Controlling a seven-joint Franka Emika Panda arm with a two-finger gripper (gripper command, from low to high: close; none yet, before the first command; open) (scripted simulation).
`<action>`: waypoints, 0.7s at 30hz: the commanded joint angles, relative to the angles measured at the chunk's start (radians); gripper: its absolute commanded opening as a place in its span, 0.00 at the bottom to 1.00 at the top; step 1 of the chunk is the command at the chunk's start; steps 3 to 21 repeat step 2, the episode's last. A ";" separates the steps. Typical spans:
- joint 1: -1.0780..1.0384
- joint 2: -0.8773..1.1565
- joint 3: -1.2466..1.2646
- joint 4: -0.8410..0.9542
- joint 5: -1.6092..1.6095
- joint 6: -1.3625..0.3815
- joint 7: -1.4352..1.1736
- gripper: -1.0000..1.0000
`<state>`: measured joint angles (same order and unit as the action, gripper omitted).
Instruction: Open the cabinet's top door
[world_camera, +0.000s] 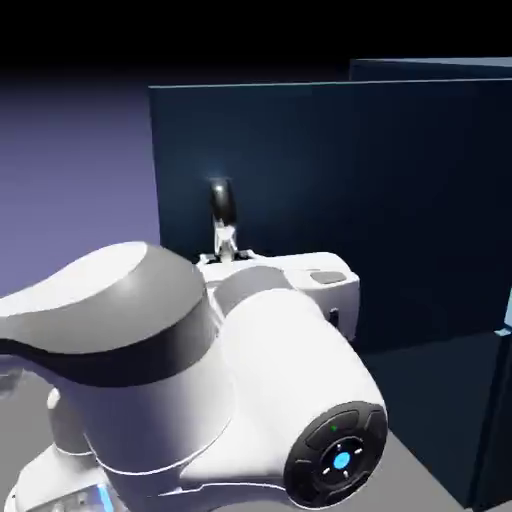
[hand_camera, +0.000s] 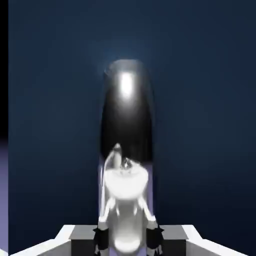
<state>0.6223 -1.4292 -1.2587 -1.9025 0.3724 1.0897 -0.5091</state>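
The top door (world_camera: 400, 200) is a flat navy-blue panel, and it stands swung out from the cabinet (world_camera: 440, 68), whose body shows behind it at the upper right. A curved, shiny dark handle (world_camera: 221, 203) sits near the door's left edge. My gripper (world_camera: 228, 246) is shut on the lower end of this handle. In the hand view the handle (hand_camera: 126, 110) rises large in the middle against the door (hand_camera: 210, 125). Its silvery foot is clamped between my fingertips (hand_camera: 102, 234), with my gripper (hand_camera: 127, 235) at the bottom edge.
My own white arm (world_camera: 200, 380) fills the exterior view's lower left and hides the table there. A navy edge of the cabinet's lower part (world_camera: 495, 420) stands at the far right. Grey floor (world_camera: 410, 470) shows between them.
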 joint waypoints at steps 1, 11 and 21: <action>0.028 0.000 -0.006 0.037 -0.002 -0.025 0.007 0.00; 0.045 -0.001 -0.010 0.060 -0.003 -0.041 0.011 0.00; 0.045 -0.001 -0.010 0.060 -0.003 -0.041 0.011 0.00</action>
